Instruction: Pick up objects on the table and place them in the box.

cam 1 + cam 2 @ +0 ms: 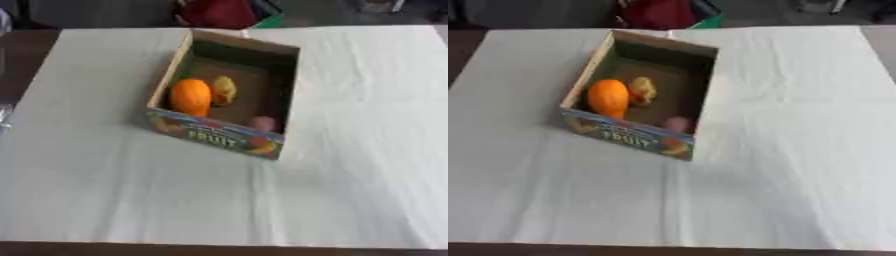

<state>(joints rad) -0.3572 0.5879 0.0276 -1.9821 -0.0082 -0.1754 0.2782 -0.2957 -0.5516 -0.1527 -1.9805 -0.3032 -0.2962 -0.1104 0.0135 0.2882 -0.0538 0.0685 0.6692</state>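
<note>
A cardboard box (219,138) with a colourful front panel reading FRUIT stands on the white cloth, left of centre. Inside it, against the left wall, lies an orange fruit (191,97). A smaller yellowish fruit (225,90) rests just right of the orange one. A small pinkish object (263,123) sits in the box's near right corner. The fingers of my left hand just show at the top left corner of the left view; my right hand shows in neither view.
A white cloth (350,165) covers the table, with dark table wood showing along the left and near edges. Something red (219,12) with a bit of green beside it lies beyond the table's far edge.
</note>
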